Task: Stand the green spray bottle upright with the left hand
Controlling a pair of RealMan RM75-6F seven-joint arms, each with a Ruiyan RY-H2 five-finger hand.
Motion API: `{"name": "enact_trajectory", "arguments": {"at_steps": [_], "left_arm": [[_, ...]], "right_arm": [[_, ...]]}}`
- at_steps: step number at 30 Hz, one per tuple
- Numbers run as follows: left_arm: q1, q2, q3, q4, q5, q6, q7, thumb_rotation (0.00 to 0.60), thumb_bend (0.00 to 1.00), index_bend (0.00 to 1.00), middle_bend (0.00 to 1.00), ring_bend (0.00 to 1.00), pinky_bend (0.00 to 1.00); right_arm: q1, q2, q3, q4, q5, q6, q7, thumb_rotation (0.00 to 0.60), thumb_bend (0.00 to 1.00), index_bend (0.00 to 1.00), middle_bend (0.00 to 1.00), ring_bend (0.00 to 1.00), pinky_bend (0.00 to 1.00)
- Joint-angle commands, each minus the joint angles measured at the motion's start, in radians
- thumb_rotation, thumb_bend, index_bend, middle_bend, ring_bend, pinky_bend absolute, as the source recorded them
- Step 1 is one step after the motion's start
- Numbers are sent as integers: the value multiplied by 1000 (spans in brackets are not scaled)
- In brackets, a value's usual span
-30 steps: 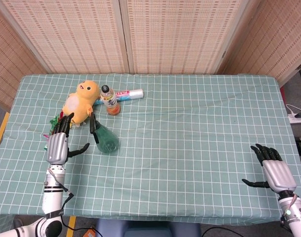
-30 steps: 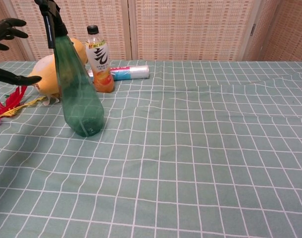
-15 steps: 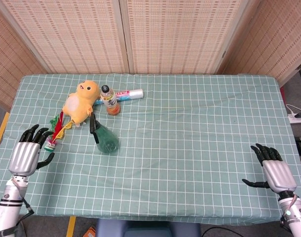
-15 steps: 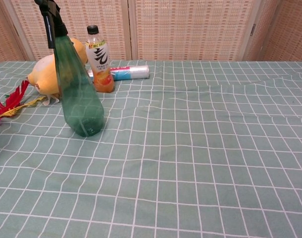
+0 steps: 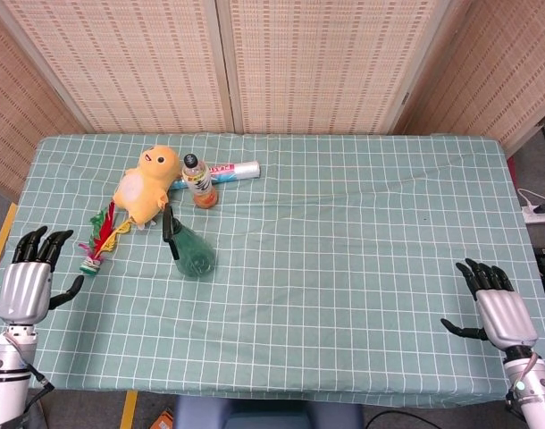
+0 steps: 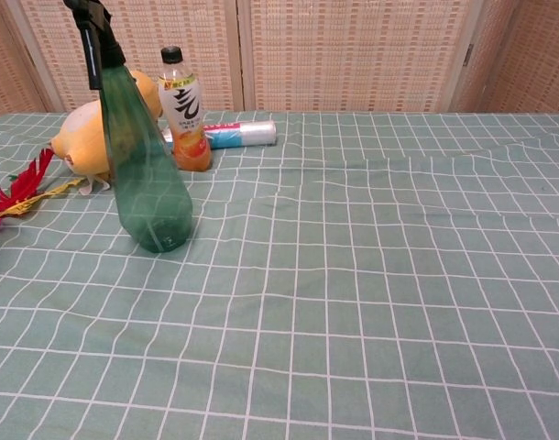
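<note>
The left hand is seen at the lower left edge of the head view, fingers spread and nothing held. The right hand, lower right, is likewise spread and empty. The translucent green plastic spray bottle stands upright left of centre on the green checked table, beside a yellow plush duck.

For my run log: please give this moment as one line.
green spray bottle: upright on table | left hand: open, apart from bottle | right hand: open, idle
</note>
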Motion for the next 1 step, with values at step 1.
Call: {"name": "enact_trajectory", "arguments": {"at_steps": [1], "left_arm": [[-1,2,0,-6,-2,-5,3,600,257,163,203,80,107]], "right_arm": [[0,1,0,1,-1,-1,3,600,128,10,0,0,0]]}}
